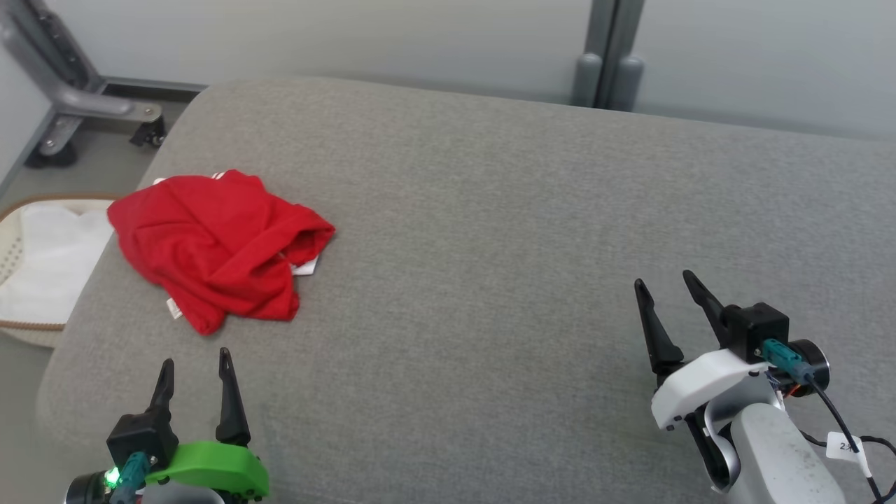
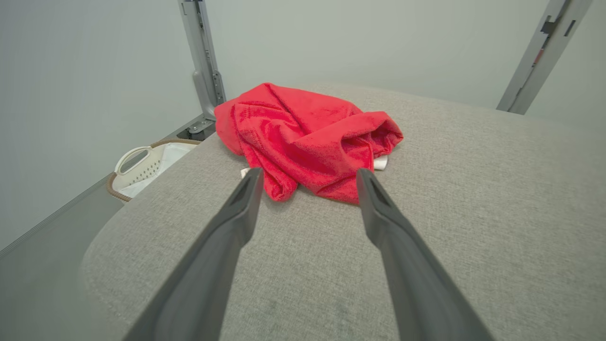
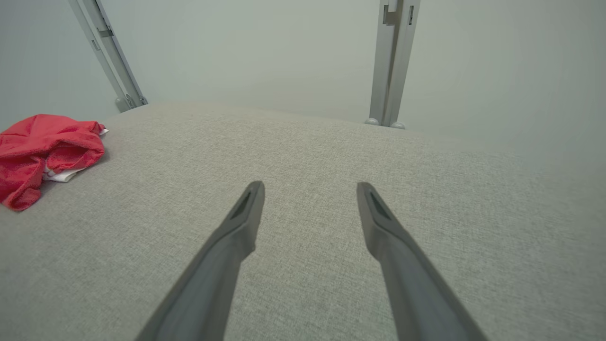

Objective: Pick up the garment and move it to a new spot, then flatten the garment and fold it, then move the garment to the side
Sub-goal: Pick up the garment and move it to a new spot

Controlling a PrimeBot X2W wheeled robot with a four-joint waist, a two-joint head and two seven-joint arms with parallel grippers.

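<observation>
Left gripper (image 1: pixel 196 355): nearest, at the cushion's front left; fingers spread wide, holding nothing, aimed at the garment but short of it.
Right gripper (image 1: pixel 663 277): front right; fingers wide apart and empty, over bare fabric.
Surface: one broad grey woven cushion (image 1: pixel 490 245) with rounded edges.
Garment (image 1: pixel 217 245): one, red, crumpled in a heap on the cushion's left side.
Basket (image 1: pixel 17 264): one, pale and perforated, on the floor left of the cushion, white cloth inside.
Room: pale wall (image 1: pixel 350 35); one castered metal frame (image 1: pixel 77 91) far left, one grey post (image 1: pixel 605 52) behind.

Garment (image 1: pixel 220 248) at left on cushion (image 1: pixel 525 245), basket (image 1: pixel 10 262) on floor (image 1: pixel 105 161) further left.
</observation>
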